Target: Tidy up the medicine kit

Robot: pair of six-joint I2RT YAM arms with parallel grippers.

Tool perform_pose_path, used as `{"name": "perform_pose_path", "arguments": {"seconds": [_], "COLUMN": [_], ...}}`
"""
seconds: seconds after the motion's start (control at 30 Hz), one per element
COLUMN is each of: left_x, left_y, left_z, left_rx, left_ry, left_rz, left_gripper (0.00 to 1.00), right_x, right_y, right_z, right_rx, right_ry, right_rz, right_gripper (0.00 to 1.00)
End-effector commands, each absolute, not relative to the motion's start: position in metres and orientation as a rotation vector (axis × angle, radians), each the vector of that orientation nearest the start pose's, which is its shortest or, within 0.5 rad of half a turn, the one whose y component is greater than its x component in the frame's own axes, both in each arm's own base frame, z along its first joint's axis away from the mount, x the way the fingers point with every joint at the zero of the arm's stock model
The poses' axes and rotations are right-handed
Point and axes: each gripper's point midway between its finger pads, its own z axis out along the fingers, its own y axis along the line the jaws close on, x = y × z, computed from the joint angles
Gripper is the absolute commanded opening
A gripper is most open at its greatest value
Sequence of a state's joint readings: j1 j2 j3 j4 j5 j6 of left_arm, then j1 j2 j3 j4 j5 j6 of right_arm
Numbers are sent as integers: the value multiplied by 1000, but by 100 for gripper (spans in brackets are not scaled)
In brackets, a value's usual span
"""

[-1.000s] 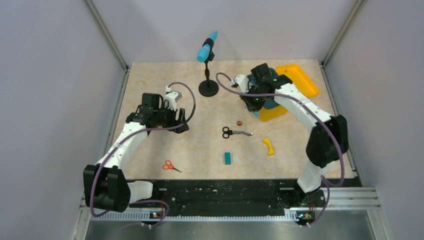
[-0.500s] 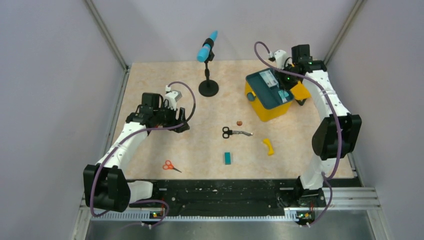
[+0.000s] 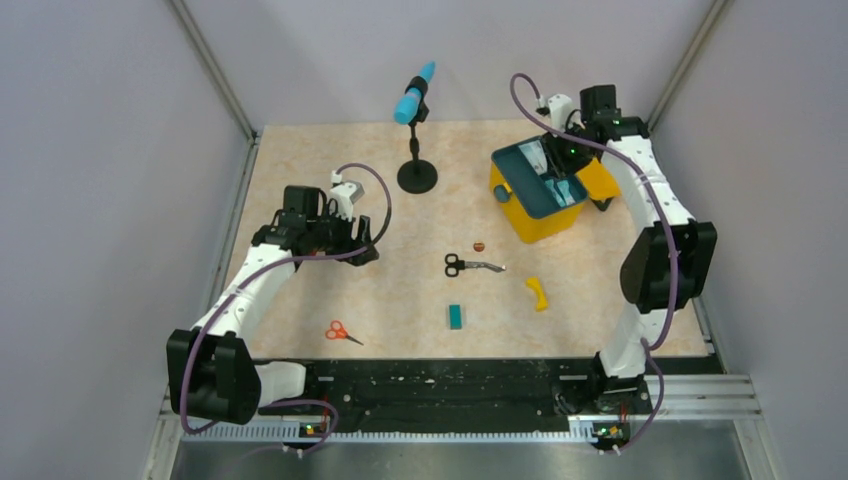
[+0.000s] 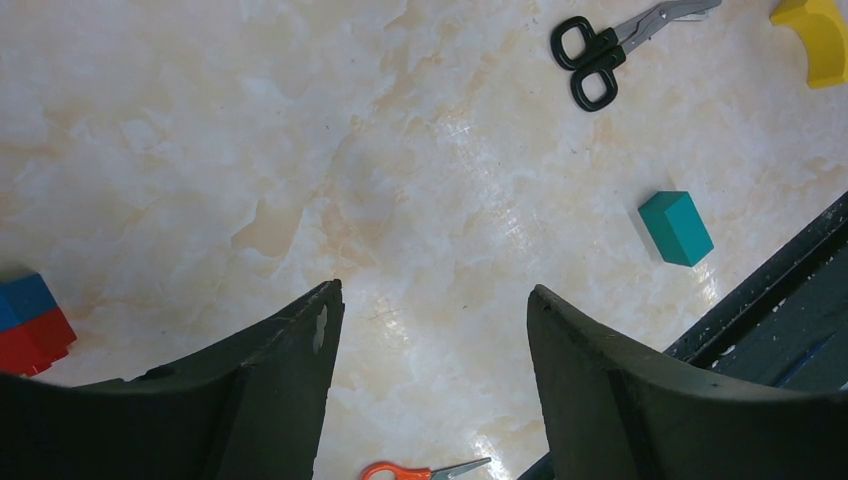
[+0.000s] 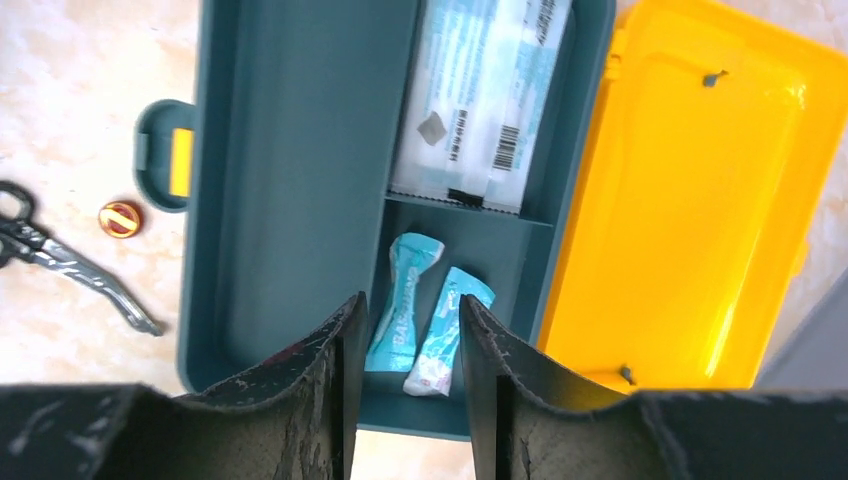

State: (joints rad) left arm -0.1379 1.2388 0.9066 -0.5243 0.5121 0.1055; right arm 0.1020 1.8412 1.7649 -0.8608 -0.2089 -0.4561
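Note:
The medicine kit (image 3: 533,218) is a yellow box at the back right with its lid (image 5: 690,200) swung open. Its teal insert tray (image 5: 290,180) holds a flat white-and-blue packet (image 5: 480,100) and two small blue sachets (image 5: 412,268) in one compartment. My right gripper (image 5: 410,305) hangs over the tray's sachet compartment, open, with nothing between its fingers. It reaches in from the right of the kit in the top view (image 3: 562,162). My left gripper (image 4: 435,292) is open and empty above bare table at the left (image 3: 352,240).
Black scissors (image 3: 470,265) lie mid-table with a small red-brown disc (image 3: 479,246) beside them. A teal block (image 3: 456,316), a yellow curved piece (image 3: 538,292) and orange scissors (image 3: 340,331) lie nearer the front. A microphone stand (image 3: 416,175) is at the back. A red-and-blue block (image 4: 30,325) is by my left fingers.
My right arm moved back and to the right, still over the kit, uncovering more of the tray, and its jaws have opened. The left arm has not moved.

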Motion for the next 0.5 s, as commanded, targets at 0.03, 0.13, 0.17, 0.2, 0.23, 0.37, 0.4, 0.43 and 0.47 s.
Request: {"name": "perform_pose_path", "arguments": {"seconds": [0.03, 0.13, 0.17, 0.2, 0.23, 0.37, 0.4, 0.43, 0.47], "left_x": [289, 283, 281, 278, 275, 255, 247, 237, 228], "left_y": [-120, -115, -113, -111, -110, -114, -116, -117, -116], "left_z": [145, 138, 136, 134, 132, 131, 133, 132, 131], "left_rx": [564, 644, 685, 718, 748, 903, 969, 1038, 1102], "left_ry": [2279, 2286, 2280, 2277, 2276, 2254, 2245, 2245, 2251], "left_rz": [-603, -567, -544, -533, -528, -583, -615, -646, -661], "left_gripper": [72, 72, 71, 71, 71, 69, 68, 67, 66], "right_x": [444, 425, 419, 411, 402, 356, 346, 335, 326], "right_y": [101, 118, 124, 131, 139, 173, 182, 191, 197], "right_z": [251, 252, 252, 250, 248, 225, 218, 211, 204], "right_rx": [-796, -861, -878, -895, -914, -1069, -1111, -1153, -1185], "right_ry": [2147, 2097, 2068, 2044, 2015, 1930, 1920, 1915, 1916], "right_rz": [284, 348, 370, 398, 419, 464, 476, 492, 506], "right_gripper": [40, 41, 42, 42, 43, 46, 46, 46, 46]}}
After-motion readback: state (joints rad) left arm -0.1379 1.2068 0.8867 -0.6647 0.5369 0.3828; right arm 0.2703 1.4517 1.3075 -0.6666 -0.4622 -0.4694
